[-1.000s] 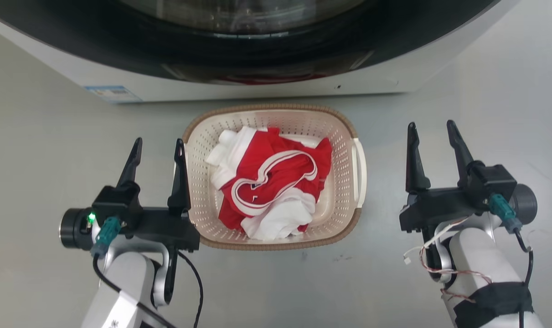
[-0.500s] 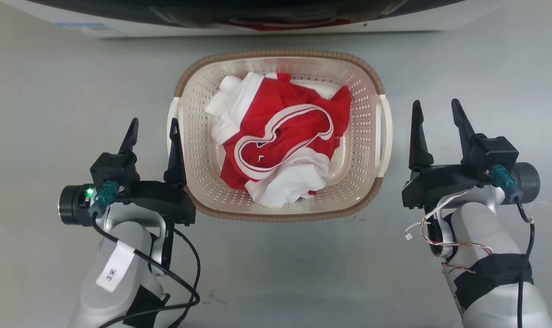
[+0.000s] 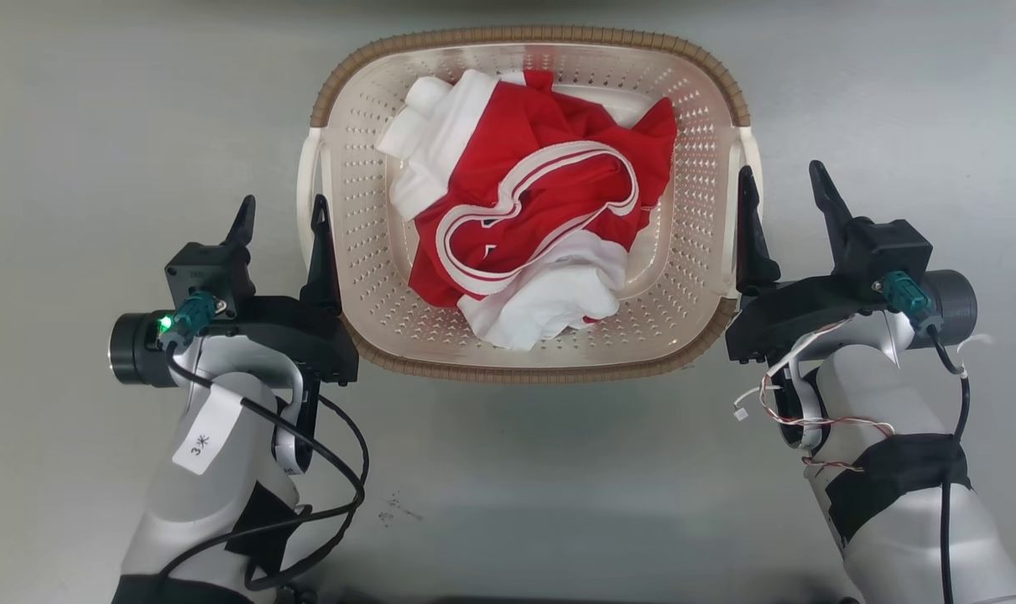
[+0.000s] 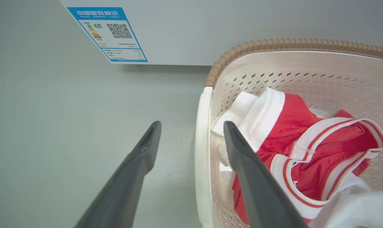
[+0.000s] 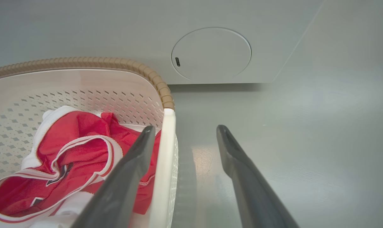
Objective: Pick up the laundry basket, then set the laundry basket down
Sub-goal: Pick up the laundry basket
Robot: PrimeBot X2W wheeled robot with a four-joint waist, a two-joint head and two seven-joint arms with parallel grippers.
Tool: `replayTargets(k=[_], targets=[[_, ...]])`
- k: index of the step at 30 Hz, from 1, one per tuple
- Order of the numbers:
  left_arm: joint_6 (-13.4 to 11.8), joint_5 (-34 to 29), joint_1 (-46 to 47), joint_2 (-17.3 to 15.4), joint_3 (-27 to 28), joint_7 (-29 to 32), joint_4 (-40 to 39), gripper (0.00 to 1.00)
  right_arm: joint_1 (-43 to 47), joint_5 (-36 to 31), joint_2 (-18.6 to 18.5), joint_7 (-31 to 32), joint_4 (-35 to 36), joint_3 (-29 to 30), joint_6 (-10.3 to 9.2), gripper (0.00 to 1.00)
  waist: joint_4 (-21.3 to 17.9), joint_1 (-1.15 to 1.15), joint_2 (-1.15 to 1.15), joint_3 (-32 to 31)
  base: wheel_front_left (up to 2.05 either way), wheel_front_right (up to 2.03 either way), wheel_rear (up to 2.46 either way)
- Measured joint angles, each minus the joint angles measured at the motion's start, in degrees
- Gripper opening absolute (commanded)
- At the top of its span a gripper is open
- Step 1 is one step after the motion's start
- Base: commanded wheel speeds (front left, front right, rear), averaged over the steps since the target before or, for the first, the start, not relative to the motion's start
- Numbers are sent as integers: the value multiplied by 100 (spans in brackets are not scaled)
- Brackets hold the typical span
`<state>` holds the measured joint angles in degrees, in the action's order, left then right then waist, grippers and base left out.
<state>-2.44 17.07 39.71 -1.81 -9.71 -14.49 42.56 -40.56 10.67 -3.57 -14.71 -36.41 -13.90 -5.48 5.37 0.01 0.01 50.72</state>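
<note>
Red clothes (image 3: 549, 193) mostly hide the laundry basket (image 3: 524, 35) floor; left hand (image 3: 283, 201), right hand (image 3: 780, 168) agape.

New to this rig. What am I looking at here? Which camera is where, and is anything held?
A two-armed wheeled robot. The wide shot is from its head, looking down at a grey floor. The dark two-fingered claws are its left gripper and right gripper. Between them sits the laundry basket, with red and white clothes inside. The other two shots are from cameras on each wrist, looking along the fingers. Each open gripper straddles a white side handle, the left handle and the right handle: one finger inside the basket, one outside. Nothing is gripped yet. The white panel with the blue label is an appliance.
</note>
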Motion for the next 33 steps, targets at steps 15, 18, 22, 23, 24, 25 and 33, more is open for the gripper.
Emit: replayTargets(k=[15, 18, 22, 23, 24, 25, 33], targets=[[226, 44, 412, 14, -194, 0, 611, 100, -303, 151, -11, 0, -403, -113, -14, 100, 92, -1, -1, 392, 0, 0, 0], [296, 91, 470, 18, -280, 0, 724, 100, -347, 189, -15, 0, -497, -154, -29, 100, 103, -1, -1, 429, 0, 0, 0], [298, 151, 539, 19, -378, 0, 859, 100, -375, 310, -18, 0, -581, -215, -44, 100, 104, -1, -1, 456, 0, 0, 0], [301, 156, 578, 19, -397, 0, 888, 100, -387, 332, -18, 0, -609, -235, -57, 86, 103, -1, -1, 464, 0, 0, 0], [302, 165, 612, 19, -414, 0, 907, 100, -402, 352, -18, 1, -633, -254, -57, 72, 103, -1, -1, 471, 0, 0, 0], [302, 190, 640, 19, -430, 0, 927, 100, -422, 352, -19, 0, -649, -274, -57, 59, 103, -1, -1, 477, 0, 0, 0], [353, 421, 831, 22, -591, 0, 1124, 5, -608, 375, -19, -1, -709, -459, -57, 0, 89, -1, -1, 514, 0, 0, 0]])
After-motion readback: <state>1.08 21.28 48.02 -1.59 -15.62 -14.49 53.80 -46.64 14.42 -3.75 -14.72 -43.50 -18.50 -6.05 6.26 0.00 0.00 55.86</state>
